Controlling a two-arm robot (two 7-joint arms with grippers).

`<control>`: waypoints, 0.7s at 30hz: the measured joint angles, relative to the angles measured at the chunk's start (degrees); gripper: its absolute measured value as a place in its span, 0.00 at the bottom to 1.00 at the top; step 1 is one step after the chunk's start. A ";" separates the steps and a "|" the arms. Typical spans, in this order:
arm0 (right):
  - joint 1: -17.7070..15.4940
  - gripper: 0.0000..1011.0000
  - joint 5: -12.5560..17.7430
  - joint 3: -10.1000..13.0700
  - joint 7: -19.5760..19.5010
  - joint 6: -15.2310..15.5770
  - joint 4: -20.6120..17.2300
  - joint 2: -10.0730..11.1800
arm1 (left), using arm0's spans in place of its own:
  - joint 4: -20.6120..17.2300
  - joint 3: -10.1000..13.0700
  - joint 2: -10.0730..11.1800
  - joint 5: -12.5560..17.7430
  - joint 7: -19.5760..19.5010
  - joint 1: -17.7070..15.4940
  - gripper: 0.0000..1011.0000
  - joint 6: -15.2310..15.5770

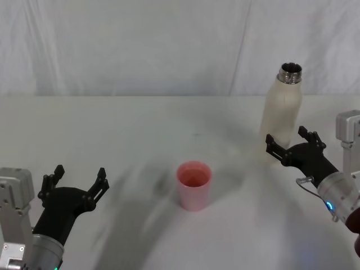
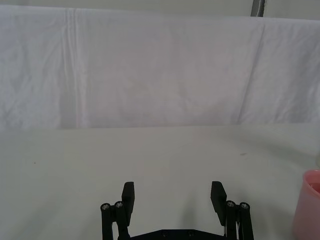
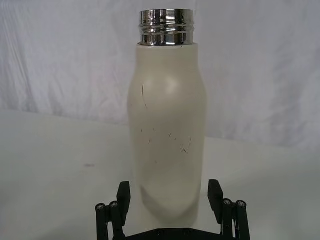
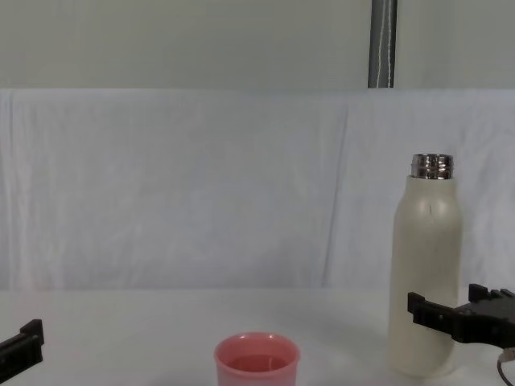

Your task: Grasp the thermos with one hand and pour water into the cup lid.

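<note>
Between the spread fingers of the right gripper (image 3: 169,196) stands the thermos (image 3: 167,135), upright, cream-white, scuffed, its steel neck uncapped; contact unclear. Well apart, mid-table (image 1: 112,129), sits the pink cup lid (image 1: 194,184). Bare table surrounds both. Left gripper (image 1: 79,181) hovers open near the front edge.

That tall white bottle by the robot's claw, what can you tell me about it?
The thermos is a tall cream-white cylinder with rounded shoulders and a shiny threaded steel neck, uncapped. Fine scratches mark its matte body. It stands upright on the white table, right of and behind the pink cup lid. The right gripper is open, a finger on either side of its lower body; whether they touch is unclear.
</note>
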 joint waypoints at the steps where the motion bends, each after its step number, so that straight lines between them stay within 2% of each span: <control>1: -0.22 0.99 0.00 0.04 -0.02 0.07 -0.26 0.09 | 0.00 0.00 0.00 0.00 0.00 0.00 0.99 0.00; 6: -1.75 0.99 -0.02 0.39 -0.49 0.49 -2.16 0.67 | 0.00 0.00 0.00 0.00 0.00 0.00 0.99 0.00; 13: -5.53 0.99 -0.50 1.38 -1.85 0.95 -7.32 1.65 | 0.00 0.00 0.00 0.00 0.00 0.00 0.99 0.00; 21: -9.28 0.99 -1.09 2.54 -3.60 0.29 -11.47 1.53 | 0.00 0.00 0.00 0.00 0.00 0.00 0.99 0.00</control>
